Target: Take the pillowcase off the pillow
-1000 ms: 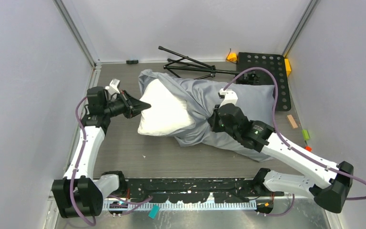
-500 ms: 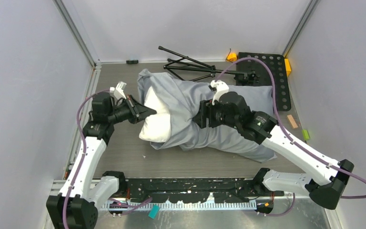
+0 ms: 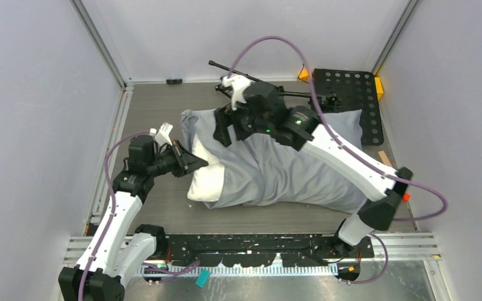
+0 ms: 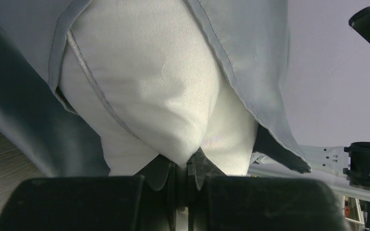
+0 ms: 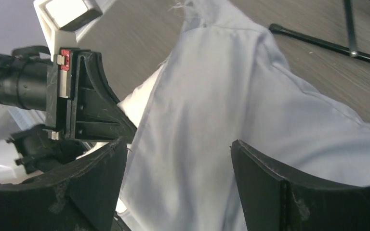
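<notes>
Left gripper (image 3: 199, 164): clenched on the pillow (image 3: 204, 179) at its bare white 9 o'clock end.
Right gripper (image 5: 178, 144): released, fingers spread over the pillowcase (image 3: 276, 169) near its hem.
Pillowcase: covers all but that end.
Edges: tripod (image 3: 251, 84) close at 12 o'clock; left wall (image 3: 37, 125) well apart.

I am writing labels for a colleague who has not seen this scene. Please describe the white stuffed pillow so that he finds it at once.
Look at the middle of the grey-brown table, where a large blue-grey fabric pillowcase lies. The white stuffed pillow pokes out of its open end, its corner pinched by the left gripper. It alone is white and plump.
</notes>
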Controlling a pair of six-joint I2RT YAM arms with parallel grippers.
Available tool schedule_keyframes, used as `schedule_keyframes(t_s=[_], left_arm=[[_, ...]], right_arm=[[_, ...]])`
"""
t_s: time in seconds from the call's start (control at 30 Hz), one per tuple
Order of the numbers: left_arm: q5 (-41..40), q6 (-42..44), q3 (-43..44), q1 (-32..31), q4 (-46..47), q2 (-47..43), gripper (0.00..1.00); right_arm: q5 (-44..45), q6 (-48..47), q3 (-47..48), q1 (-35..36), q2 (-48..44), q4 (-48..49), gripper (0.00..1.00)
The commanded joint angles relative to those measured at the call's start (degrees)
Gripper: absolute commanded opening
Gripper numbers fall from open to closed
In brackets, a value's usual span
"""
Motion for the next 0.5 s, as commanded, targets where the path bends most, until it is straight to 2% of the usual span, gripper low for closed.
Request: schedule_keyframes(t_s=[0.0,0.2,0.4,0.47], left_arm=[[0.52,2.70,-0.02,-0.63,0.54,-2.51,0.00],[-0.33,4.17,0.35,-0.60,-1.52,-4.24,0.00],[-0.95,4.91,0.78,-0.58,-2.56,-6.36,0.00],[-1.01,5.09,0.71,-0.59,-2.55,-7.36,0.00]], right_arm=[[1.66,-9.32,11.33,5.49,9.03,-7.24,0.84],[15.33,-15.33,22.95,10.66,20.89,-14.42,0.83],[20.18,-17.38,24.22,10.98,23.71,-15.82,0.82],[22.90,-17.71,23.86,10.86,24.05,-14.58,0.75]])
